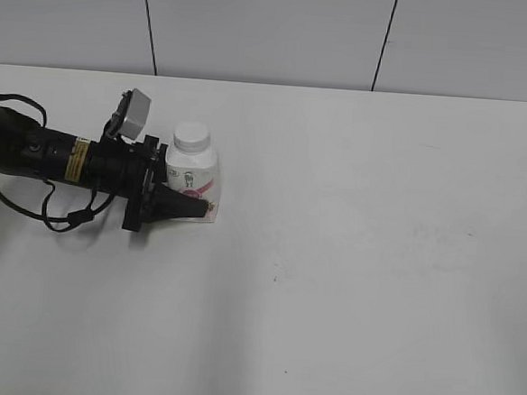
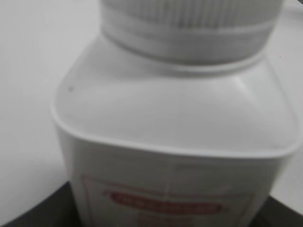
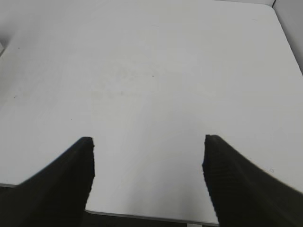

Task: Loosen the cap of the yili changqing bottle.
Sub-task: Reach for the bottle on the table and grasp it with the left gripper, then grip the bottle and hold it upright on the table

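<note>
A yili changqing bottle stands upright on the white tabletop, cap on. The left claw straddles its body; grip unclear. The right claw hangs wide, empty. Next: steady bottle, twist cap.

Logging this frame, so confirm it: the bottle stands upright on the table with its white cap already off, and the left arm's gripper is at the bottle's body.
One thing is wrong: the cap is on the bottle, not off, as the exterior view shows. The rest holds: the bottle stands upright on the table, with the left gripper at its body.
</note>
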